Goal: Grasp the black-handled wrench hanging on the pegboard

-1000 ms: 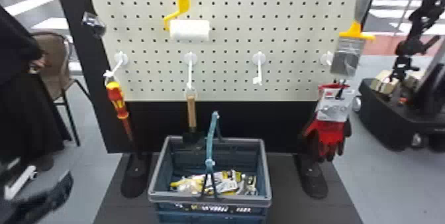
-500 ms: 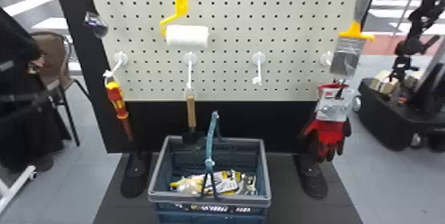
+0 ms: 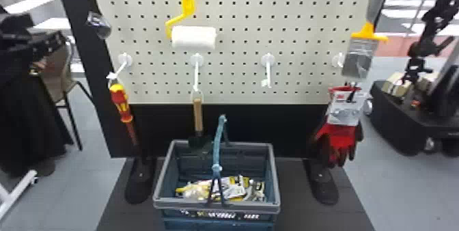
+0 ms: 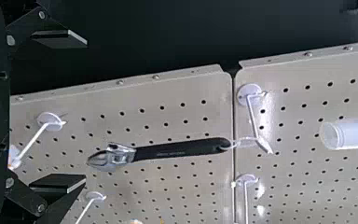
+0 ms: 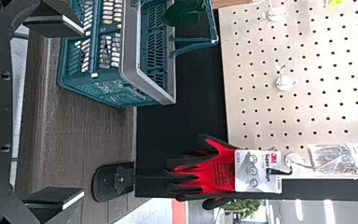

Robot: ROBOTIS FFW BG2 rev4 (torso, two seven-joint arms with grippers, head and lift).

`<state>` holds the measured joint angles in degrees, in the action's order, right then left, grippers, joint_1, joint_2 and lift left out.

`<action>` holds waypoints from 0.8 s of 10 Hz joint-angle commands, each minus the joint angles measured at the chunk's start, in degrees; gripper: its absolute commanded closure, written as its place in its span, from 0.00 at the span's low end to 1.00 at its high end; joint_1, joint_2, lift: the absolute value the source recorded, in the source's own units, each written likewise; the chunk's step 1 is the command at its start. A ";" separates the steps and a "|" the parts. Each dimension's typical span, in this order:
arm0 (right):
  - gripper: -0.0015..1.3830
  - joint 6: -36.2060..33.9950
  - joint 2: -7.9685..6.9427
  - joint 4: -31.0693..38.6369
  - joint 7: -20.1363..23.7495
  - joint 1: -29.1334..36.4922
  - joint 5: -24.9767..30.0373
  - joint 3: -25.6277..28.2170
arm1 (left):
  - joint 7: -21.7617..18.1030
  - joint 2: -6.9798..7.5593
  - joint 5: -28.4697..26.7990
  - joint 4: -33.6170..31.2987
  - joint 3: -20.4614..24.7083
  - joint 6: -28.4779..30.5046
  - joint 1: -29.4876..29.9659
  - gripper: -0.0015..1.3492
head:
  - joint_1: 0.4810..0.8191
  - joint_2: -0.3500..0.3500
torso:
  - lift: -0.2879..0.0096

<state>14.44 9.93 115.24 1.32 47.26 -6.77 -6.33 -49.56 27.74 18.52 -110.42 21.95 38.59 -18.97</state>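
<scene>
The black-handled wrench [image 4: 161, 150] hangs by its handle end from a white hook [image 4: 253, 119] on the pale pegboard [image 4: 177, 107], its chrome jaw end pointing away from the hook. My left gripper [image 4: 58, 109] faces it from a distance, open, with both black fingers [image 4: 58, 38] apart and nothing between them. My right gripper [image 5: 51, 112] is open too, over the dark table [image 5: 74, 140] near the blue basket [image 5: 121, 56] and the red glove [image 5: 205, 168].
On the head view's pegboard [image 3: 273, 25] hang a yellow paint roller [image 3: 193, 35], a red-yellow screwdriver [image 3: 122, 107], a wooden-handled tool [image 3: 197, 114], a brush [image 3: 363, 49] and red gloves [image 3: 338, 131]. The blue basket [image 3: 164, 186] holds several small items. A dark blocky shape [image 3: 30, 39] stands at the left.
The head view has not shifted, but the roller sits slightly lower in it than at first. A black blocky shape has come in at its left edge. The other hanging tools have not moved.
</scene>
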 commanded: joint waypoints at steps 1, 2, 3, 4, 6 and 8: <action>0.07 -0.12 0.00 0.01 0.00 -0.11 0.00 0.00 | -2.03 4.51 5.12 7.12 -5.43 0.09 -7.20 0.20 | 0.20 0.50 | 0.63; 0.07 -0.12 0.00 0.01 0.00 -0.23 -0.09 0.00 | -3.79 6.62 8.73 12.47 -8.86 -0.35 -11.63 0.19 | 0.20 0.50 | 0.63; 0.07 -0.12 0.00 0.01 0.00 -0.23 -0.09 0.00 | -5.90 8.38 13.56 18.09 -13.17 -1.94 -16.19 0.19 | 0.20 0.50 | 0.63; 0.07 -0.20 0.00 -0.13 0.00 -0.35 -0.18 0.00 | -6.69 9.52 17.51 19.78 -16.59 -1.50 -19.39 0.19 | 0.20 0.50 | 0.63; 0.07 -0.29 0.00 -0.13 0.00 -0.48 -0.18 0.00 | -11.00 11.54 26.74 25.12 -24.59 -2.55 -25.78 0.20 | 0.20 0.50 | 0.63; 0.07 -0.29 0.00 -0.13 0.00 -0.60 -0.26 0.00 | -12.40 12.42 31.23 26.11 -27.58 -0.97 -27.38 0.49 | 0.20 0.50 | 0.63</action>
<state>14.16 9.93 115.09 1.32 46.67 -6.99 -6.33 -61.98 39.99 48.34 -84.69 -4.78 37.32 -46.09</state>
